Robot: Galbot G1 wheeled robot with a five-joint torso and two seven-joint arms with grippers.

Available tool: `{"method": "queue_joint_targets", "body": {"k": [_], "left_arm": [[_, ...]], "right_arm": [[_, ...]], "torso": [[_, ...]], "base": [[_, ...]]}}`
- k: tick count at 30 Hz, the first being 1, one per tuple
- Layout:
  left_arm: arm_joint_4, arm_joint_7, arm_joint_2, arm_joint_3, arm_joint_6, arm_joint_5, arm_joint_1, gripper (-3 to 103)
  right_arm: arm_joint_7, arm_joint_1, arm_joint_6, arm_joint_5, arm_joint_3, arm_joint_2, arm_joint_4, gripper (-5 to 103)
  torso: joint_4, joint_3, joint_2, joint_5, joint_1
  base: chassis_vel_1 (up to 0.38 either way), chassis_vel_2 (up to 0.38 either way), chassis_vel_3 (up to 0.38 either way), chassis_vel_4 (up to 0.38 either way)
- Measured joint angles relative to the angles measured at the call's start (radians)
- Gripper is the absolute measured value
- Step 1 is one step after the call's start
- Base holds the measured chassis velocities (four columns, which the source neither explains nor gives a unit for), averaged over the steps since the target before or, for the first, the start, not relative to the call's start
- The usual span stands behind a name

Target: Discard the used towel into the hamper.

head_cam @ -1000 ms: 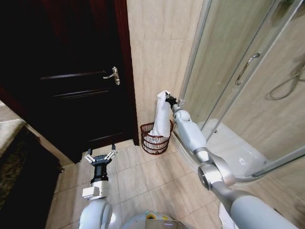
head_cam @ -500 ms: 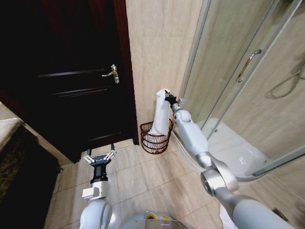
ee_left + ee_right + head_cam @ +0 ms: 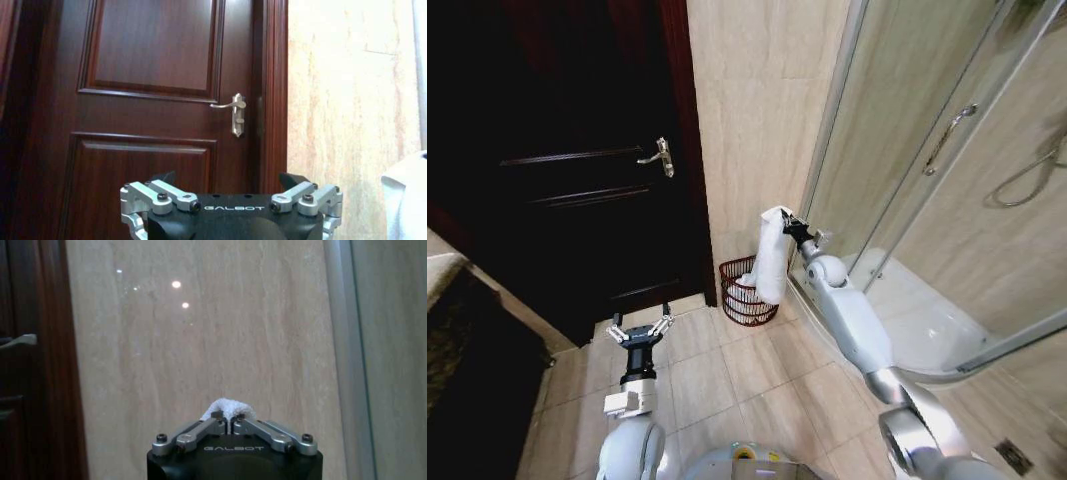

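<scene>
Head view shows the right gripper (image 3: 791, 222) with fingers closed on the towel (image 3: 771, 255) above the hamper (image 3: 745, 292), so release should follow; left gripper (image 3: 638, 329) waits open near.

My right pincer (image 3: 230, 421) w/ bare metal fingers, matt black body, white towel (image 3: 772, 255) soft rough cloth, hamper (image 3: 745, 293) thin reddish wire, door (image 3: 153, 100) glossy dark wood, wall tile (image 3: 200, 340) polished.
</scene>
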Motion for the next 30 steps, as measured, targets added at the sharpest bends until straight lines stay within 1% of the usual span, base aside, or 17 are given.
{"method": "queue_joint_targets", "body": {"k": [5, 8, 9, 11, 13, 16, 19, 21, 30], "left_arm": [[0.003, 0.001, 0.000, 0.000, 0.000, 0.000, -0.005, 100], [0.008, 0.001, 0.000, 0.001, 0.000, -0.001, -0.008, 100], [0.011, 0.001, 0.000, 0.002, 0.000, 0.000, -0.010, 100], [0.016, 0.001, 0.000, 0.003, 0.000, -0.001, -0.013, 100], [0.020, 0.001, 0.000, 0.004, -0.001, -0.001, -0.016, 100], [0.029, 0.002, 0.000, 0.005, -0.002, -0.004, -0.021, 100], [0.036, 0.002, 0.000, 0.007, -0.002, -0.008, -0.027, 100], [0.040, 0.002, 0.000, 0.009, -0.001, -0.010, -0.030, 100], [0.042, 0.013, 0.000, 0.001, 0.002, -0.019, -0.029, 100]], "right_arm": [[0.003, -0.006, 0.003, -0.002, -0.001, -0.006, 0.013, 1], [0.001, -0.023, 0.002, -0.018, -0.003, -0.016, 0.037, 1], [0.002, -0.039, -0.002, -0.027, -0.006, -0.023, 0.059, 1], [0.008, -0.059, -0.010, -0.031, -0.007, -0.029, 0.086, 1], [0.011, -0.073, -0.015, -0.034, -0.007, -0.032, 0.106, 1], [0.007, -0.101, -0.019, -0.042, -0.014, -0.040, 0.154, 1], [-0.017, -0.111, -0.016, -0.041, -0.023, -0.043, 0.170, 1], [-0.035, -0.110, -0.002, -0.038, -0.029, -0.037, 0.166, 1], [-0.032, -0.087, 0.007, -0.036, -0.027, -0.021, 0.111, 1]], "torso": [[0.0001, 0.001, 0.001, 0.0000, 0.001], [-0.0004, 0.001, 0.002, -0.0006, 0.002], [-0.0002, 0.002, 0.002, 0.0002, 0.002], [-0.0005, 0.002, 0.002, -0.0003, 0.003], [-0.0003, 0.002, 0.003, -0.0002, 0.003], [0.0002, 0.002, 0.004, -0.0004, 0.003], [-0.0002, 0.002, 0.004, -0.0001, 0.002], [-0.0005, 0.002, 0.005, -0.0002, 0.001], [-0.0001, 0.003, 0.005, -0.0002, 0.003]], "base": [[-0.209, 0.191, 0.194, -0.197], [-0.232, 0.243, 0.222, -0.243], [-0.230, 0.227, 0.221, -0.210], [-0.200, 0.171, 0.169, -0.167], [-0.170, 0.155, 0.067, -0.124], [-0.059, 0.075, 0.004, -0.020], [0.009, -0.017, -0.005, 0.007], [0.045, -0.068, -0.057, 0.057], [0.016, 0.001, -0.003, 0.017]]}}
